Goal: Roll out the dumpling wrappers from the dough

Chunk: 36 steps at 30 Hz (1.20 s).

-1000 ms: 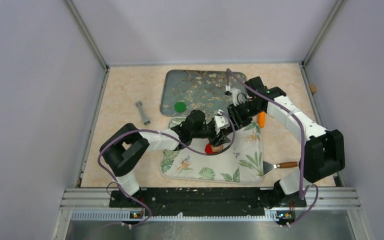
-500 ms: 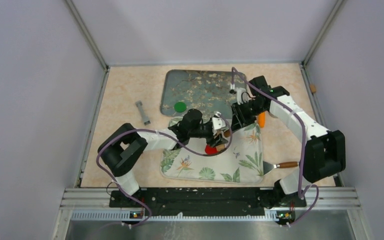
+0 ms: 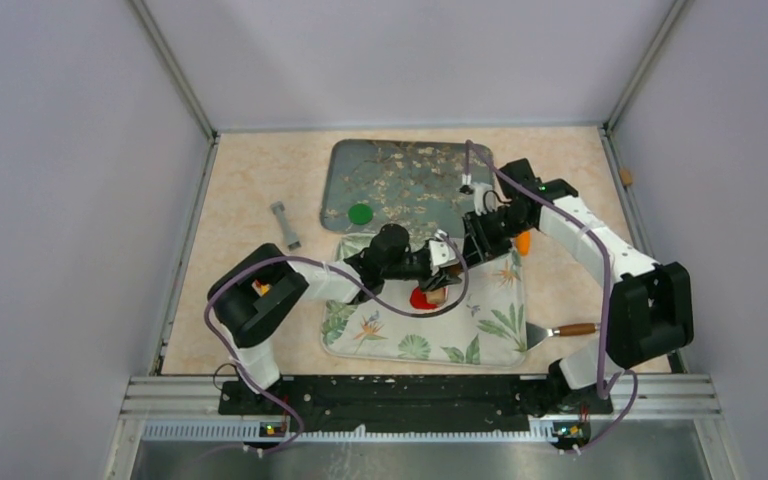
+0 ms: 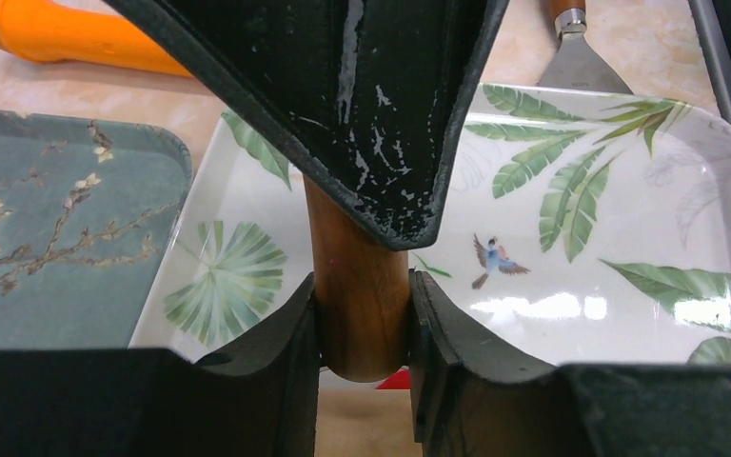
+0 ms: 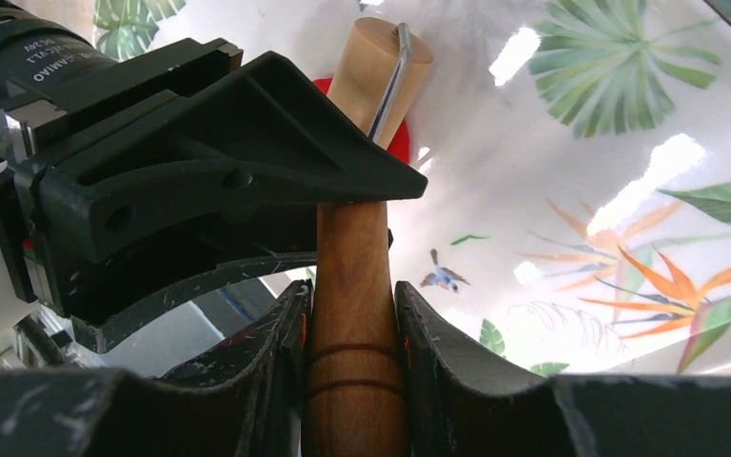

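- The left pincer (image 4: pixel 362 328) is clamped on the handle of the wooden rolling pin (image 4: pixel 360 276), next to the free roller head, a finger pressed against each side of it.
- The right pincer (image 5: pixel 352 324) grips the same handle farther from the head in the same way, so both arms carry it between them.
- The red wrapper (image 3: pixel 422 298) lies on the leaf-print tray (image 3: pixel 480 335), right under the pin. Only a red edge shows past the wood, so I cannot tell its outline.
- The green wrapper (image 3: pixel 361 213) lies flat on the blossom tray (image 3: pixel 410 165), well apart from both pincers.
- The wrappers look like soft clay: light, easily dented, and likely to stick or tear if pinched. I judge they are better pressed from above with the pin than grasped at the rim.
- The pin is stiff and smooth, so it could twist between the fingers. A hold on the handle seems best for letting the roller head turn freely.
- The glossy tray may let the clay slide under a push.
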### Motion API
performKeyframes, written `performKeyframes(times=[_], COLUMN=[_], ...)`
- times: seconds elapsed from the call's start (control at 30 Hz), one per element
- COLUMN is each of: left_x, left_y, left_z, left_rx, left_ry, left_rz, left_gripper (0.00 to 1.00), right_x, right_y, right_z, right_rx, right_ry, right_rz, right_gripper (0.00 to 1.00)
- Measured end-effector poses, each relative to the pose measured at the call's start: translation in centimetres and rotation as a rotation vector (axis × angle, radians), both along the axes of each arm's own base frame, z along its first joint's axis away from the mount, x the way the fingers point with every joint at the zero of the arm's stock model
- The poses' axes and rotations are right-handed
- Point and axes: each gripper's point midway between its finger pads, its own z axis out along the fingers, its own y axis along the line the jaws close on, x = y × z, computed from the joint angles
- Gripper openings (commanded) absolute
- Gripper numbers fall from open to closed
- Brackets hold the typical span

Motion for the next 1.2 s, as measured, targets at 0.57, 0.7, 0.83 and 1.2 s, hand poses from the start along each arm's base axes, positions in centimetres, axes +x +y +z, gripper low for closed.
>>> performKeyframes(times=[0.57,0.7,0.83,1.2], left_x=[-1.2,-1.1,-1.1,-2.8], left_y=[5.1,6.5,7.1,6.6], left_z=[-1.1,-0.9,0.1,1.9], left_rx=[0.033,0.053,0.052,0.048], left_ry=[0.05,0.094,0.117,0.13], left_rz=[0.132,0.17,0.188,0.158], left_gripper=[0.0,0.0,0.0,0.0], right_x=[-0.8,-0.4,0.0,-2.0], right_y=[4.7,6.2,7.0,6.2], right_z=[-1.4,-1.2,0.2,1.8], right_rx=[0.07,0.101,0.104,0.123], right_ry=[0.072,0.109,0.09,0.06], right_rz=[0.07,0.096,0.122,0.148], right_gripper=[0.0,0.0,0.0,0.0])
